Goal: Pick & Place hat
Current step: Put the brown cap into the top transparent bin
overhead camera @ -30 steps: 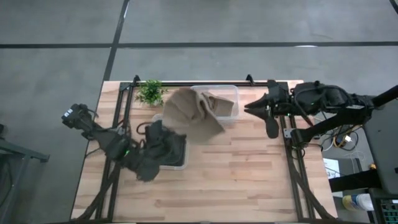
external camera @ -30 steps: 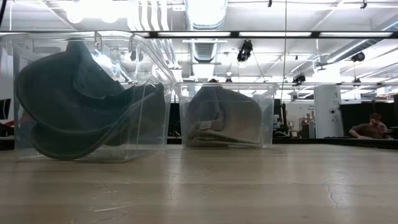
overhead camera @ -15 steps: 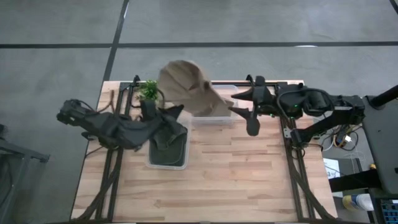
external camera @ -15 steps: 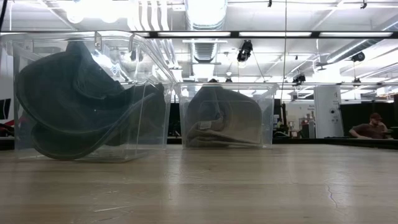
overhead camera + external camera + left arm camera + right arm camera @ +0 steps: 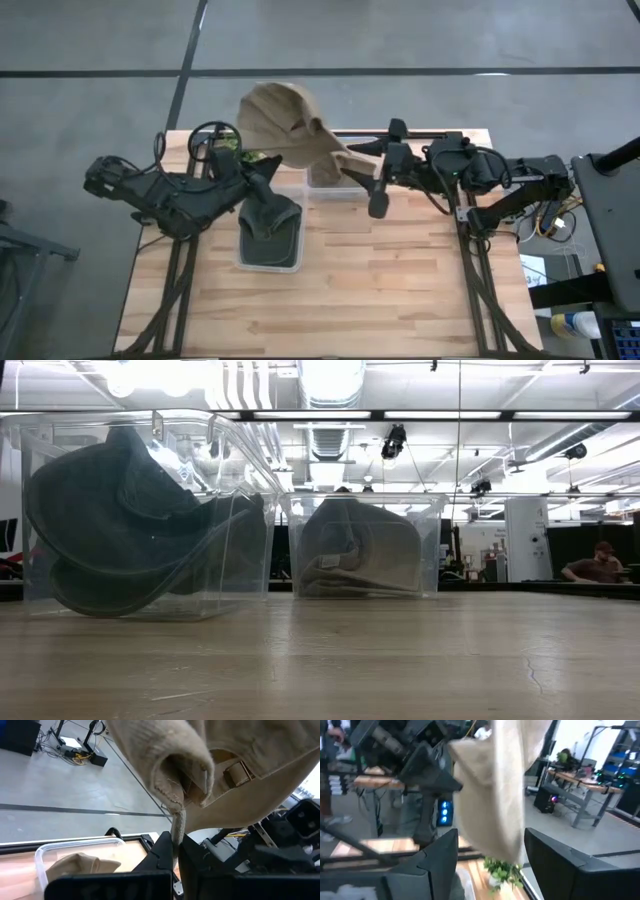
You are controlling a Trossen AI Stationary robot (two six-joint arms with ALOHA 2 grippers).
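A tan hat (image 5: pixel 285 120) hangs high over the table's far edge, with my left gripper (image 5: pixel 272 182) shut on it. Its loose end (image 5: pixel 492 790) reaches down between the spread fingers of my open right gripper (image 5: pixel 370 175); whether they touch it I cannot tell. A dark hat (image 5: pixel 268 232) lies in the nearer clear bin (image 5: pixel 250 460). In the low view another tan hat (image 5: pixel 360 555) rests on the floor of the far clear bin (image 5: pixel 430 510). My left gripper pinches a thin strip of the tan hat's edge (image 5: pixel 176 827) between its two shut fingers (image 5: pixel 165 851). The fingers point almost level toward my right gripper. The hat spreads out beyond the fingertips, clear of the table and both bins.
A small green plant (image 5: pixel 235 155) stands at the far left, close under the raised hat. Black frame rails (image 5: pixel 185 290) run along both table sides. The near half of the wooden table (image 5: pixel 400 290) shows bare boards. A person (image 5: pixel 600 565) sits far off in the room.
My left gripper has swung up and toward the far edge from over the dark hat's bin. The tan hat has gone with it, lifted higher and toward the far left. My right gripper has moved toward the table's left, staying at the hat's trailing end.
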